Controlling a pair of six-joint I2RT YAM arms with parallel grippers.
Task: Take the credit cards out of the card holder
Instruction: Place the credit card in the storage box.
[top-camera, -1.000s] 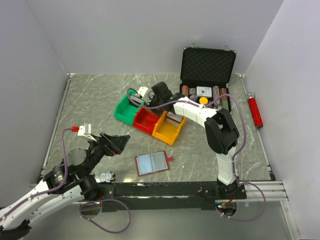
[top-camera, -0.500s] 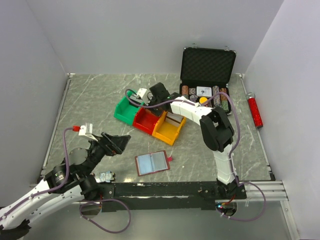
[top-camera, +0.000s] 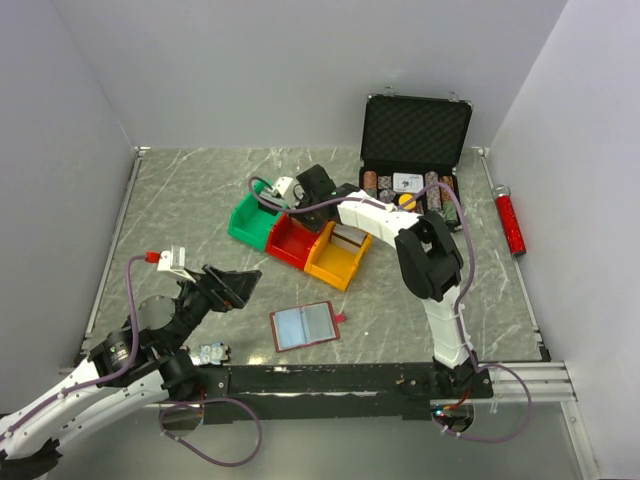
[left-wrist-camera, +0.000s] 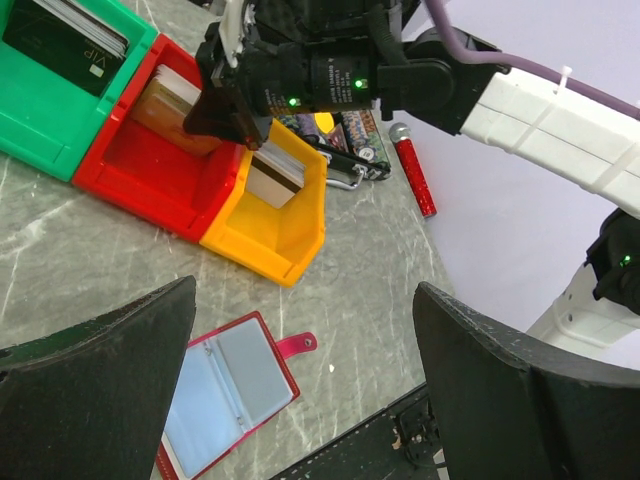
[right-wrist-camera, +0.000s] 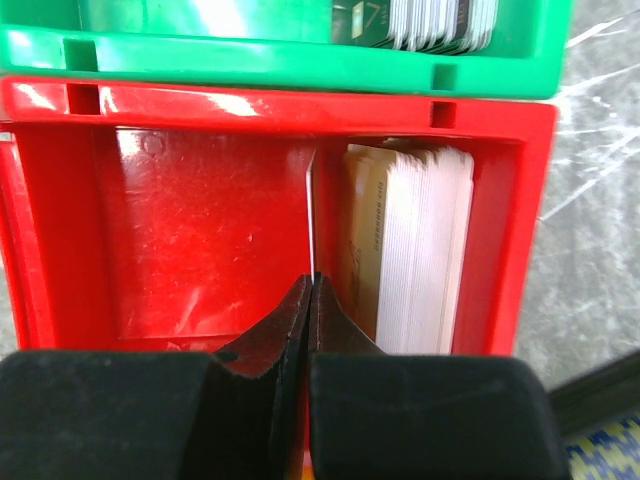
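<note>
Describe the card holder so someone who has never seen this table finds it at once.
On the grey marbled table, find the row of green, red and yellow plastic bins. On the near side of the yellow bin lies a small dark-red leather-look wallet, opened out. Unlike the bins it is flat, with pale blue-grey panels inside and a little red strap tab.

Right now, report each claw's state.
Left claw: open, empty.
Right claw: closed on a thin card, over the red bin.

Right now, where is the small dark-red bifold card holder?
The card holder lies open at the front of the table in the top view, right of the left gripper, nearer than the yellow plastic bin.
</note>
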